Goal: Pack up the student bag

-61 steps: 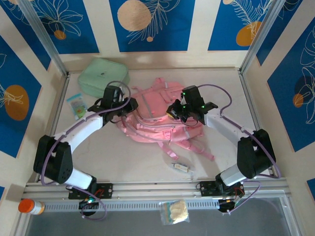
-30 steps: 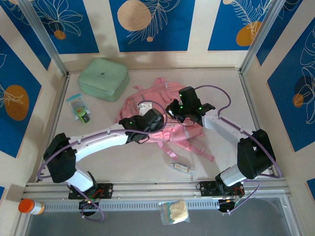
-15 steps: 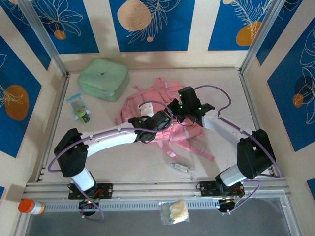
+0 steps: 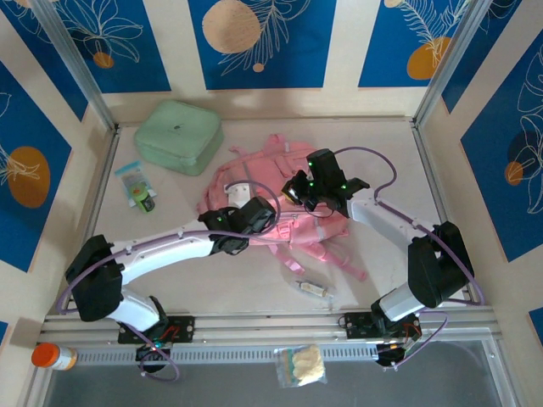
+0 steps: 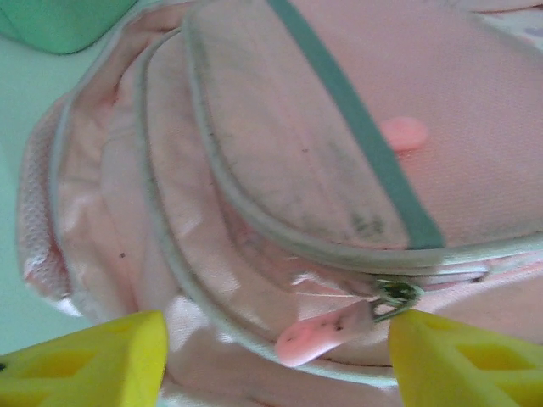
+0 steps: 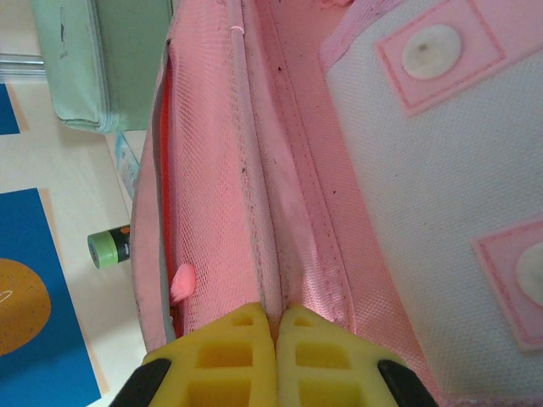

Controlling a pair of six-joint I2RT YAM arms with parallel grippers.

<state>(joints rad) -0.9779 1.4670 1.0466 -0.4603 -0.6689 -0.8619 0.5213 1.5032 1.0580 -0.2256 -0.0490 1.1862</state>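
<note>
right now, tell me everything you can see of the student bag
The student bag is a large pink fabric backpack with grey-white panels, grey piping, zips and pink straps trailing toward the near edge. It lies flat on the table, near a mint-green case. The right gripper is shut on a fabric ridge of it; the left gripper is open, straddling a pink zip pull.

1. Top view: bright, even overhead light; soft shadows on the table [image 4: 254, 284]; sharp focus.
2. Left wrist view: bag [image 5: 322, 170] mostly in focus; greenish cast.
3. Right wrist view: bag weave sharp; evenly lit.
</note>
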